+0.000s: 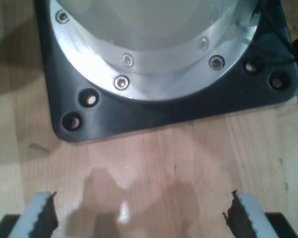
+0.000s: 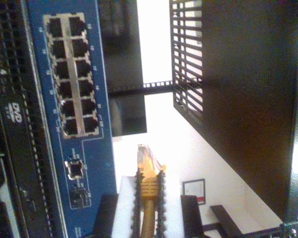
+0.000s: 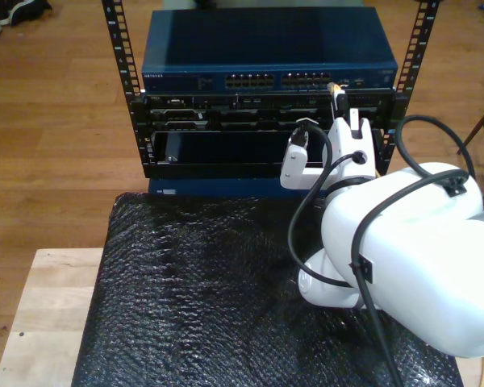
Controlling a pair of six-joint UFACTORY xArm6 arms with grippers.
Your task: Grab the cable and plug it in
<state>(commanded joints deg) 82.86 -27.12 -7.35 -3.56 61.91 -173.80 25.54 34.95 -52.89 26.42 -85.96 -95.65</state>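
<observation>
Now | cable (image 2: 149, 186) clamped in second end effector (image 2: 149, 198) | just beside switch (image 2: 74, 99) ports.

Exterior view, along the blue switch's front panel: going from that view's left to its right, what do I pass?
Left rack rail → first block of ports → second block of ports → yellow cable plug held up by my second claw → right rack rail.
</observation>
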